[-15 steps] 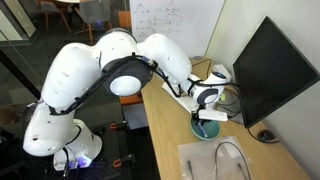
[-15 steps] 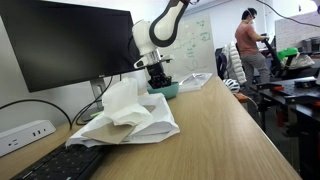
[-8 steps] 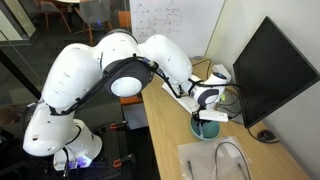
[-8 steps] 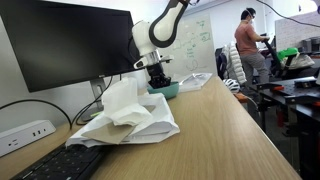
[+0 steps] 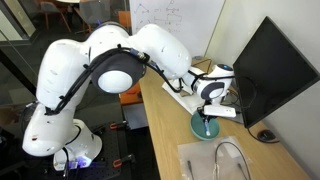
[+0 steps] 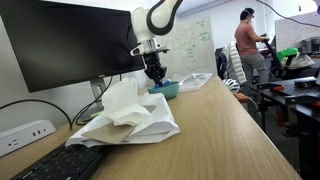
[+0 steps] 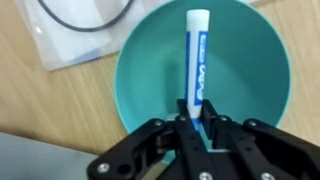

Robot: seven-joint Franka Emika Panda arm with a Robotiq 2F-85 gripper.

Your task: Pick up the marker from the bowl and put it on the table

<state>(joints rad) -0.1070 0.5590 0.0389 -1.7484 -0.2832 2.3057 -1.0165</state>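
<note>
The teal bowl [image 7: 240, 80] sits on the light-wood table [image 7: 40, 100], filling most of the wrist view. The marker [image 7: 195, 55] is a white stick with blue print, and its far end points over the bowl's inside. My gripper [image 7: 195, 118] is shut on the marker's near end. In both exterior views the gripper [image 5: 208, 106] [image 6: 154, 71] hangs a little above the bowl [image 5: 207, 129] [image 6: 166, 88], and the marker [image 5: 207, 119] sticks out sideways from it over the bowl. The table [image 5: 168, 135] [image 6: 225, 135] extends around the bowl.
A big black monitor [image 5: 275, 70] [image 6: 60, 45] stands right behind the bowl. A clear sheet with a looped black cable [image 7: 85, 25] [image 5: 228, 160] lies beside it. Crumpled white paper [image 6: 125, 110], a keyboard [image 6: 60, 165] and a power strip [image 6: 25, 130] lie further along the table.
The arm has risen and the gripper has come up from the bowl with the marker held in it. The bowl has stayed in place.
</note>
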